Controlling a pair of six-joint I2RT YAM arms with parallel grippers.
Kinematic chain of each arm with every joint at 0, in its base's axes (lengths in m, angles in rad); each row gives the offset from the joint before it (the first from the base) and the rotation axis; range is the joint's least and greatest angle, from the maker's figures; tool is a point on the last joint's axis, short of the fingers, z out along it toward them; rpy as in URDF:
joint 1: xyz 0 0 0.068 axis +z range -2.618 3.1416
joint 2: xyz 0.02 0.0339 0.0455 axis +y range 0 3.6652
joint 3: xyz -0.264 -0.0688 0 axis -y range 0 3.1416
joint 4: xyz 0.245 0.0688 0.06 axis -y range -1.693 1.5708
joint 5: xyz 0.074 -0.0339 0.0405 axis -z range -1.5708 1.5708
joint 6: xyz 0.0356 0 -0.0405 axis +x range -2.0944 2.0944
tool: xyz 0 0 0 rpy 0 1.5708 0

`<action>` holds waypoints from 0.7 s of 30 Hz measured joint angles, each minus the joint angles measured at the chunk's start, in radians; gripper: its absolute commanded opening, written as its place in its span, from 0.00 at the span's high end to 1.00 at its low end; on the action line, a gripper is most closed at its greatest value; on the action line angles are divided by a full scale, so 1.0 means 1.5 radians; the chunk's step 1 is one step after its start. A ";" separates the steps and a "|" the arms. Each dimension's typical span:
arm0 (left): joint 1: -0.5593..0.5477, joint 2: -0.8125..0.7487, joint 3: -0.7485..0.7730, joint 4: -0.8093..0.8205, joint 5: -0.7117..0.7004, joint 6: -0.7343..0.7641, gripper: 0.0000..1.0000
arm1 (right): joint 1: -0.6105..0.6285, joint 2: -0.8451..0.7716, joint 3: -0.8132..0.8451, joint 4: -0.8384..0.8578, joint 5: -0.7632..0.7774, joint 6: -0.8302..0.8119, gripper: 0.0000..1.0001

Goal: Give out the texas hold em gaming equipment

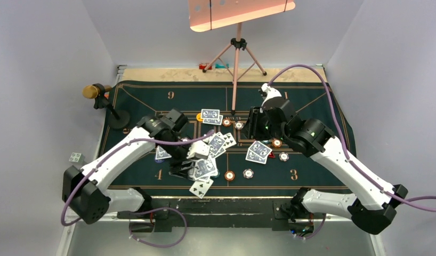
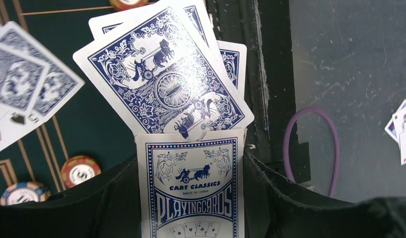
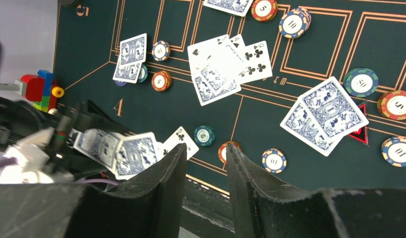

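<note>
Near the mat's [image 3: 260, 119] lower edge in the overhead view, the left gripper [image 2: 191, 163] pinches a card box [image 2: 191, 198] fanning cards [image 2: 166, 84], while the right gripper [image 3: 206, 163] hangs spread and empty above scattered cards and chips [image 3: 361, 82].

Pale lilac-grey walls [image 1: 45, 42] close in three sides. A pink-legged tripod [image 1: 237, 44] stands at the far edge under a glowing orange panel [image 1: 240, 13] (cut off by the frame top). The surface [image 1: 162, 73] shows tan beyond a dark green mat [image 1: 141, 96]; a gold-headed stand [image 1: 92, 92] sits left.
</note>
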 measured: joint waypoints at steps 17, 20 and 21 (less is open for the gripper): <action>-0.130 0.164 -0.073 0.118 -0.016 0.053 0.89 | -0.077 -0.001 -0.038 0.042 -0.049 0.001 0.60; -0.139 0.196 -0.071 0.142 -0.021 0.035 0.86 | -0.086 -0.001 -0.039 0.046 -0.055 -0.001 0.60; -0.139 0.203 -0.069 0.147 -0.022 0.030 0.84 | -0.089 -0.001 -0.039 0.050 -0.061 -0.001 0.60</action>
